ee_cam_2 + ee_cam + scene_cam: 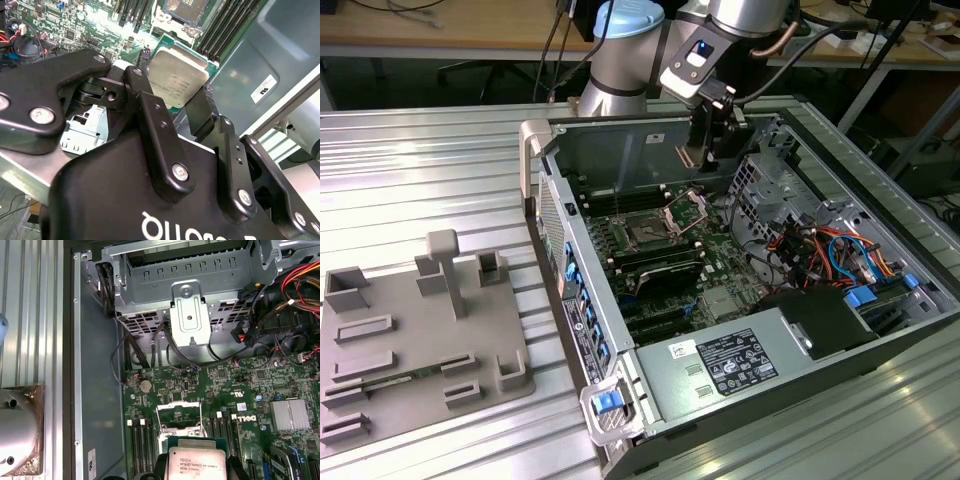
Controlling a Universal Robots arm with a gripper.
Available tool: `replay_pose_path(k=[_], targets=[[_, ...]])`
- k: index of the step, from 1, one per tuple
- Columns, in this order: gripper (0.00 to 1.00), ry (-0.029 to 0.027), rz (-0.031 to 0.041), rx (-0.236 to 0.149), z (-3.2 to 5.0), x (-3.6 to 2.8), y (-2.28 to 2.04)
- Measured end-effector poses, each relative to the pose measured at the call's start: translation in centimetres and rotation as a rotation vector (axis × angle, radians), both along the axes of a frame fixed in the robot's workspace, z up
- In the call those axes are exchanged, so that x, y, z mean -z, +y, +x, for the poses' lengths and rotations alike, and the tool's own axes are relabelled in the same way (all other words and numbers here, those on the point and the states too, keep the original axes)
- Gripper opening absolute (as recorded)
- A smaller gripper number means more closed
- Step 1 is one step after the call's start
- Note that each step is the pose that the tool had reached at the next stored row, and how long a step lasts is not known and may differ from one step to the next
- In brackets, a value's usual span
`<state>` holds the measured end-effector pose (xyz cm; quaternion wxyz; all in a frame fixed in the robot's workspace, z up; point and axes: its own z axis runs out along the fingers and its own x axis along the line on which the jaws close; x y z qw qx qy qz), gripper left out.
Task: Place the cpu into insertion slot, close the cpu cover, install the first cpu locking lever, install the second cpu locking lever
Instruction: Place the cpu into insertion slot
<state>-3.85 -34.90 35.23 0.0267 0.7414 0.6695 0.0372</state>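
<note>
My gripper (169, 91) is shut on the cpu (177, 77), a flat square chip with a silvery top, pinched by its edges between two black fingers (141, 95). In the first wrist view the cpu (197, 466) hangs above the motherboard, just short of the insertion slot (170, 436) and partly covering it. The cpu cover (179, 412), a thin silver frame, is swung up open beyond the slot. In the exterior view my gripper (713, 145) hovers inside the open computer case, above and behind the dark-centred insertion slot (645, 233), with the raised cpu cover (686, 208) beside it.
Black memory slots (141, 440) flank the socket. A silver heatsink (290, 415) and a metal drive cage (190, 315) lie close by. Coloured cables (830, 250) and a power supply (730, 365) fill the case's near end. A grey fixture plate (415, 340) lies on the exterior view's left.
</note>
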Motion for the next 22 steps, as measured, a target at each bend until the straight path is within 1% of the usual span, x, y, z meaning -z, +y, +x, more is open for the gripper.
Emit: replay_pose_path(k=[12,22], targets=[[0.55,0.0,-0.0001,0.001,0.01,0.05,-0.01],[0.55,0.0001,-0.0002,0.001,0.01,0.73,-0.04]])
